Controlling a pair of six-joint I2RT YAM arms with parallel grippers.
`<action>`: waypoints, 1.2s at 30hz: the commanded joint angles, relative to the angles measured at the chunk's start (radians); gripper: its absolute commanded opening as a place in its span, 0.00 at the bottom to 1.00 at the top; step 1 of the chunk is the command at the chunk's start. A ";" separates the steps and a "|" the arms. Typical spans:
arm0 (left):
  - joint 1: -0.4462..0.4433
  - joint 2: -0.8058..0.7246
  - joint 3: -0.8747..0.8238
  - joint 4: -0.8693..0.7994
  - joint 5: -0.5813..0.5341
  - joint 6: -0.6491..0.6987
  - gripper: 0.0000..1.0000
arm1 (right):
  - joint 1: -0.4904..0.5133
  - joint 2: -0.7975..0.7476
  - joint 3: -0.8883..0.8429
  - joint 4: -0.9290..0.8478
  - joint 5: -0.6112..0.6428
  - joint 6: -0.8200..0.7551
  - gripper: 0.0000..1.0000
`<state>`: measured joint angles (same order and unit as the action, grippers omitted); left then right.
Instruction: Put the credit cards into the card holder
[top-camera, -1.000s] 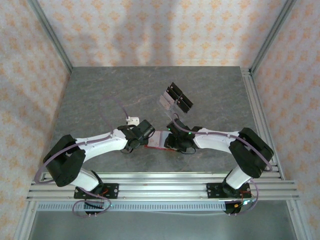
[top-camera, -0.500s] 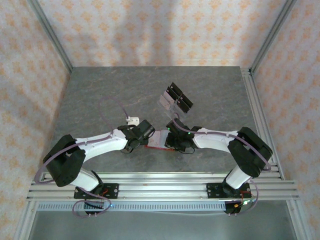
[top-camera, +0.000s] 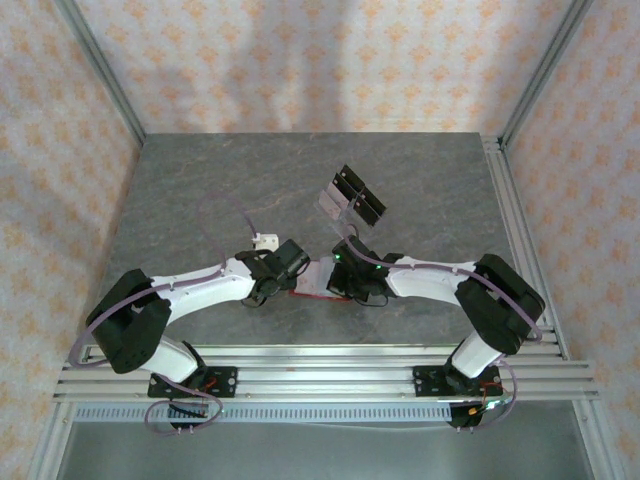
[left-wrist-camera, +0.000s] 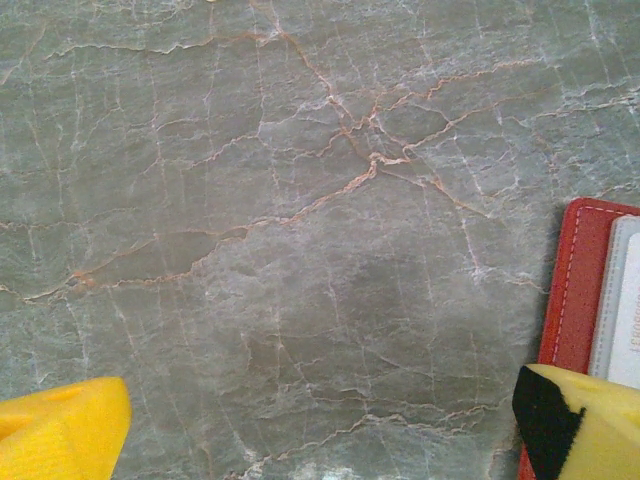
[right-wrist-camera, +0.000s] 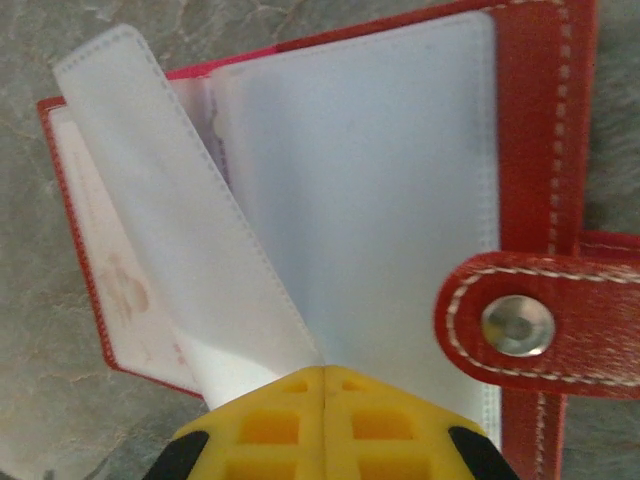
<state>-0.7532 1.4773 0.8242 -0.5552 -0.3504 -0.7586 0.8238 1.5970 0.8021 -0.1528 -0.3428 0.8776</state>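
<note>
Mid-desk (top-camera: 200, 190), near the clear stand (top-camera: 352, 197), the red holder (right-wrist-camera: 525, 120) lies open like a book between my two arms. My left end effector (left-wrist-camera: 322, 415) hangs spread wide over bare stone, partly above the holder's rim. My right end effector (right-wrist-camera: 322, 385) is pinched tight on a clear sleeve (right-wrist-camera: 170, 190), holding it raised. A pale card (left-wrist-camera: 622, 300) shows inside the cover.
</note>
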 joint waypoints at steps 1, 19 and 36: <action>-0.006 -0.026 0.018 -0.017 -0.056 0.001 1.00 | -0.003 -0.002 0.054 0.033 -0.031 -0.043 0.00; -0.006 -0.161 0.002 -0.099 -0.139 -0.089 1.00 | 0.010 0.226 0.308 0.057 -0.140 -0.084 0.09; -0.003 -0.170 0.027 -0.131 -0.131 -0.074 1.00 | 0.010 0.111 0.243 0.072 -0.115 -0.086 0.44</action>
<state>-0.7528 1.2812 0.8242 -0.6582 -0.4538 -0.8330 0.8288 1.7634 1.0782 -0.0734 -0.4992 0.8070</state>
